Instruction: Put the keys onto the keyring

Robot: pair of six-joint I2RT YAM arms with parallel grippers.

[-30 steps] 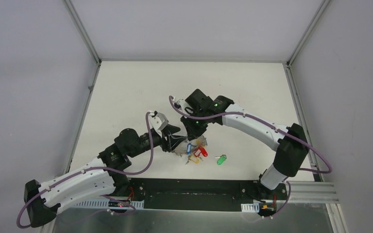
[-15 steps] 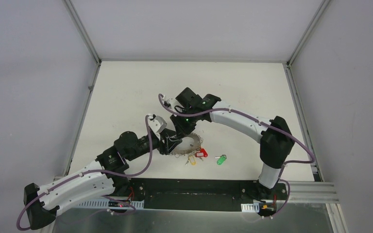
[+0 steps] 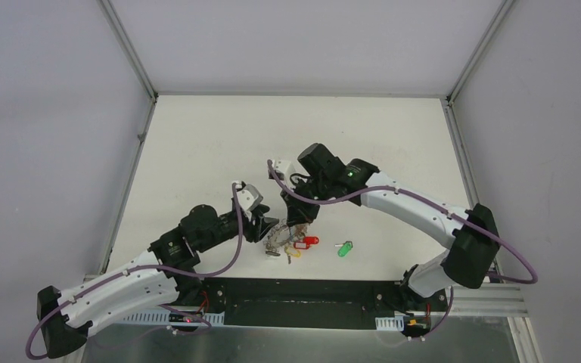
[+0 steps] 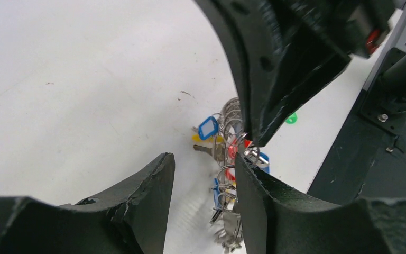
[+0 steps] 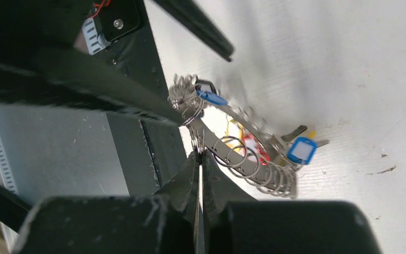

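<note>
Overhead, left pincer: I am holding my left pincer (image 3: 271, 229) well above the table (image 3: 197, 144), and its tips are touching the left edge of the keyring (image 3: 278, 239).
Overhead, right pincer: my right pincer (image 3: 296, 222) is pointing down at the same ring from the far side, just beside my left one.
Overhead, keyring: it is sitting between my two pincers, with a red tag (image 3: 310, 240) and a yellow tag (image 3: 295, 253) lying out on the right pincer's side.
Overhead, green key: the green-tagged key (image 3: 344, 248) is lying alone on the table, off the ring, to the right of my right pincer and clear of it.
Left wrist, left pincer: my jaws are standing about half apart, clamping nothing that I can see, and bare table is showing between them.
Left wrist, keyring: the coiled ring (image 4: 231, 114) is running along the inner face of one of my fingers (image 4: 275, 211) and on ahead of the tips.
Left wrist, right pincer: its closed tip (image 4: 256, 138) is pointing down just ahead of that finger, with a blue-tagged key (image 4: 264, 159) right beside it.
Left wrist, other tags: a second blue tag (image 4: 208, 127) is hanging further ahead on the ring.
Right wrist, right pincer: my jaws (image 5: 199, 154) are pressing fully together on a small wire loop (image 5: 196, 135) at their tips. I cannot tell whether that loop belongs to a key or to the keyring.
Right wrist, keyring: it is curving from just ahead of my tips away to the right, ending by the second blue tag (image 5: 301, 150).
Right wrist, blue key: the blue-tagged key (image 5: 209, 98) is showing edge-on just ahead of my tips.
</note>
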